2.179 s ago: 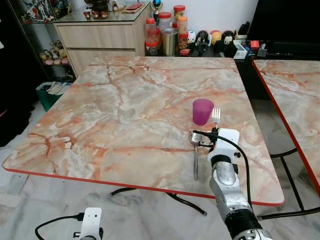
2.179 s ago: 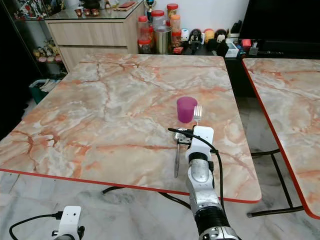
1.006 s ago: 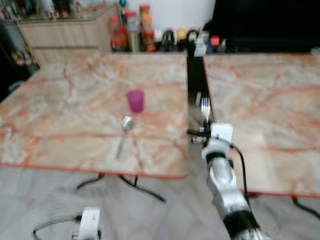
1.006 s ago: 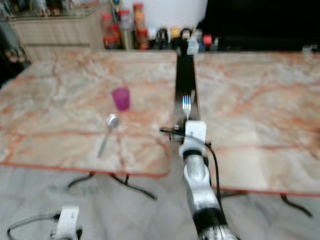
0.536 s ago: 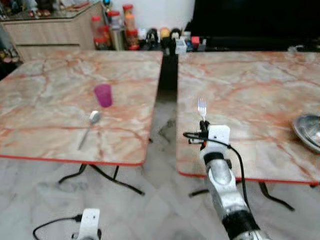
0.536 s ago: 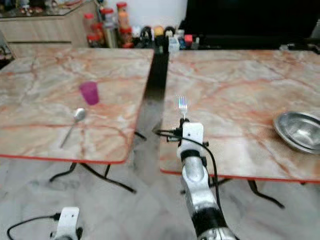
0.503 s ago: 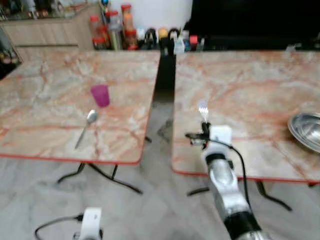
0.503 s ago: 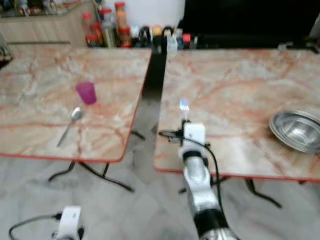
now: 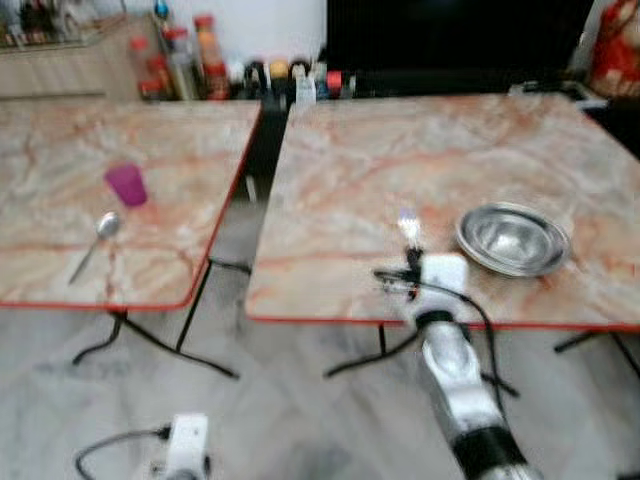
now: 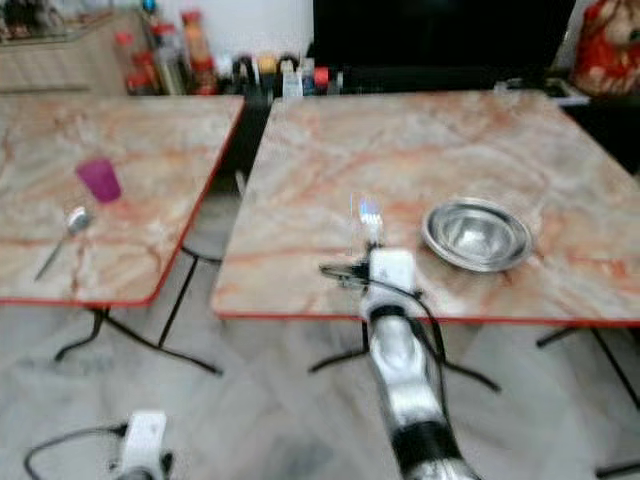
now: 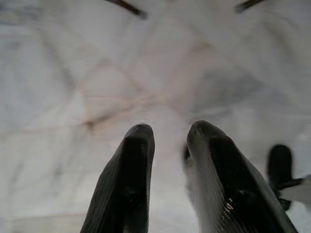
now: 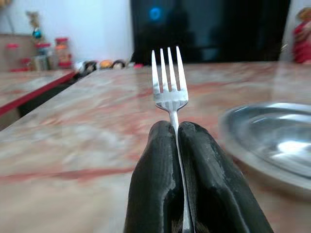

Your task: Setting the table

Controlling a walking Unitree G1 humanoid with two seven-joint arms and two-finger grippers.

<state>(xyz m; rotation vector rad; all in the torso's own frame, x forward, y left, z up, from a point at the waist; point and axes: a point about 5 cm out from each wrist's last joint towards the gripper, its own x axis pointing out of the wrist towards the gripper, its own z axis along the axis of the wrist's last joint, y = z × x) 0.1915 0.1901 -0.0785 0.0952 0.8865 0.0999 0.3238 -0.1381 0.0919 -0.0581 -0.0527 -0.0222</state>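
Note:
My right gripper [image 12: 176, 127] is shut on a silver fork [image 12: 168, 80], its tines pointing up, held over the front edge of the right marble table [image 9: 400, 150]. In the head views the fork [image 9: 409, 228] stands just left of a steel bowl [image 9: 512, 238] on that table. On the left table [image 9: 60, 150] stand a purple cup [image 9: 126, 184] and a spoon [image 9: 95, 243] lying in front of it. My left gripper [image 11: 167, 133] hangs low over the floor, fingers slightly apart with nothing between them.
A dark gap with black table legs [image 9: 160, 340] separates the two tables. Jars and figurines [image 9: 200, 60] line the back wall beside a wooden cabinet [image 9: 60, 65]. A large dark screen [image 9: 450, 40] stands behind the right table. The floor [image 9: 300, 420] is pale marble tile.
The view has swung right: the left table with cup and spoon slid leftward and the steel bowl came fully into view. My right gripper still holds the fork, now beside the bowl.

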